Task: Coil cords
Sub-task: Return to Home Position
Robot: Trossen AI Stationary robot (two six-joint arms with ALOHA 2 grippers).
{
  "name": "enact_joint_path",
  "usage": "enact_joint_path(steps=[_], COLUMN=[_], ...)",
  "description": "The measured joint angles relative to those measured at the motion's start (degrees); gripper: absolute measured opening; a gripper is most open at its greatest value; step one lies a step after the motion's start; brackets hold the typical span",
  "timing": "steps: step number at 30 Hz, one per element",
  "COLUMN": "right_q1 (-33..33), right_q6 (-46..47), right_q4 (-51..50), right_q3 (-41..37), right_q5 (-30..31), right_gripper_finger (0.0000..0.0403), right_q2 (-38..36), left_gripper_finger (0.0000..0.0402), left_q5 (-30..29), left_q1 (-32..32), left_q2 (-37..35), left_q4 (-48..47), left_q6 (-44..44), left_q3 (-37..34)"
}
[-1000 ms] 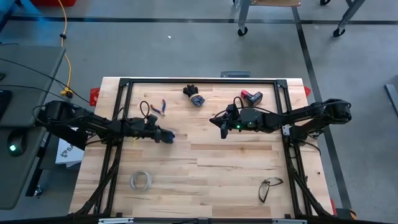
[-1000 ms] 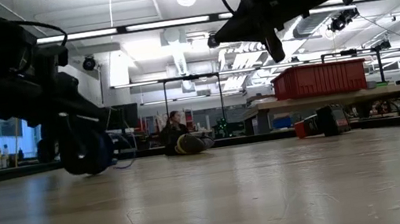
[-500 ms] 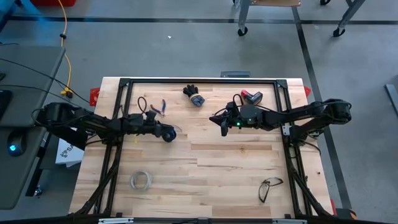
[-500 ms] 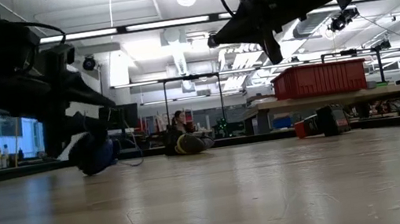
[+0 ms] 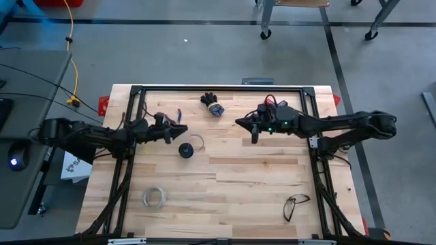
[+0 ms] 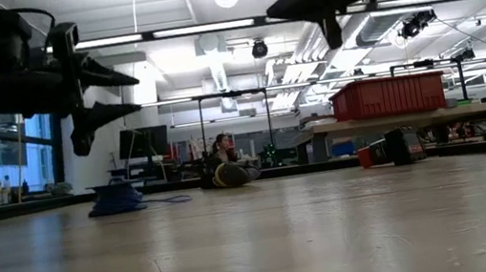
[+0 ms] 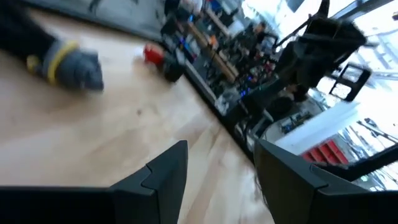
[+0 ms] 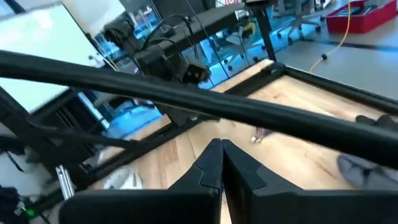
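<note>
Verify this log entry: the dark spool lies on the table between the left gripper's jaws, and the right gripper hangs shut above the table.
One thing is wrong: the grip. The dark spool lies on the table by itself. The left gripper hangs open in the air, clear of it and holding nothing, as the low view shows. The right gripper does hang shut above the table.

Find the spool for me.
High view: the spool lies on the table's left half, apart from the open left tool, with its wire looped beside it.
</note>
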Motion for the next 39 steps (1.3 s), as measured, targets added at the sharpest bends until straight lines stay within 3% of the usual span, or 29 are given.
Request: enact_joint_path(steps=[12,17,23,30,39], right_q1=[0.4,0.5,0.4,0.4,-1.1], right_q6=[-9.0,-6.5,-4.0,-17.3,-19.6], right_q4=[-16.6,-0.7,21.7,16.7,13.0], right_q3=[-0.2,-10.9,-23.5,-24.6,-24.7], right_q5=[0.7,0.5,1.0,0.4,-0.9], right_gripper_finger=[0.0,0.0,0.0,0.0,0.0], right_q2=[-6.6,-6.6,-7.5,-7.5,-7.3], left_gripper_finger=[0.0179,0.0179,0.0179,0.0179,0.0179], left_q5=[-4.2,-5.8,-6.6,-5.2,-2.3], left_q1=[0.7,0.6,0.6,0.4,-2.5], left_q2=[-6.0,-6.3,-7.7,-7.8,-8.0], left_q4=[-5.4,-7.3,-8.5,-16.6,-20.6], left_q6=[21.6,29.2,32.1,40.0,39.5], left_q3=[4.7,6.5,6.6,6.6,6.5])
